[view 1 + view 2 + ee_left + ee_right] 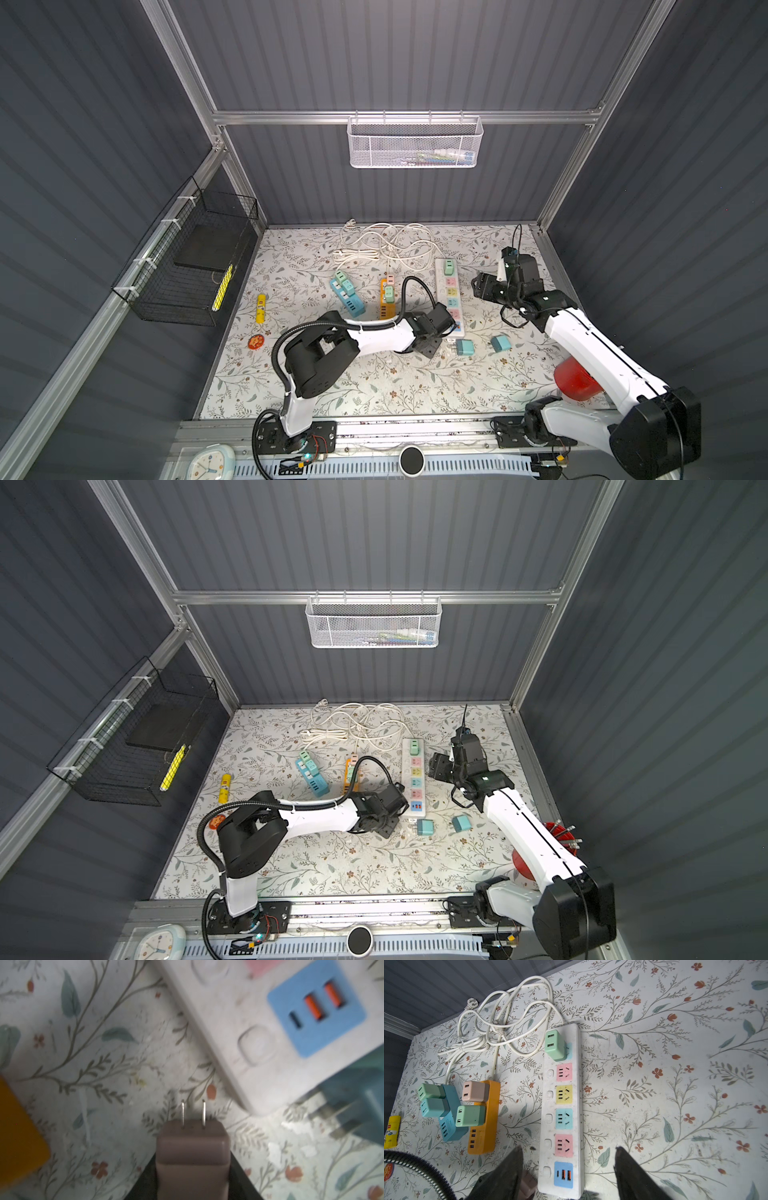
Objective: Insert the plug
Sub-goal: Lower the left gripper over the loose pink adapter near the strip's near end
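My left gripper (192, 1160) is shut on a mauve two-prong plug (192, 1142), prongs pointing away over the floral table, just short of the end of the white power strip (228, 1022). In both top views this gripper (432, 345) (384, 825) sits low beside the strip's near end (441, 286) (409, 771). The right wrist view catches part of the plug (527, 1184) beside the strip (577, 1084). My right gripper (568, 1147) hangs open above the table, level with the strip's middle sockets, holding nothing; both top views show it (484, 286) (440, 766) right of the strip.
Two teal plugs (464, 347) (500, 343) lie loose near the strip's end. A blue strip (347, 297) and an orange strip (387, 305) with plugs inserted lie left. White cables (386, 245) tangle at the back. A yellow tube (260, 308) and a red object (575, 380) flank the table.
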